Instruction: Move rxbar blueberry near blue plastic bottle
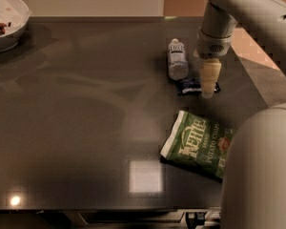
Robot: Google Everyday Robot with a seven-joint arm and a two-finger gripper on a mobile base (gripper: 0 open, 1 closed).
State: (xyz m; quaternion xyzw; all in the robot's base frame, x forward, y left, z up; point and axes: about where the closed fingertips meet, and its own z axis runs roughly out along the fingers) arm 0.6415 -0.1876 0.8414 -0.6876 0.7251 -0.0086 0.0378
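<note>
Rxbar blueberry (193, 86) flat on table (86, 128), just beside blue plastic bottle (177, 58), at its near end. Claw (208, 87) over bar's end away from bottle; open or closed, cannot tell. Risk: careless pull-away drags bar off, or knock sets bottle rolling.

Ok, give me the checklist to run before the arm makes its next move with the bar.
1. rxbar blueberry lying flat on the table: ok.
2. Bar close to the blue plastic bottle, just past its near end: ok.
3. Bar and bottle touching or apart: cannot tell.
4. gripper low over the bar's right part: ok.
5. Gripper's hold on the bar: cannot tell.
6. Kettle chips bag apart from bar and bottle: ok.
</note>
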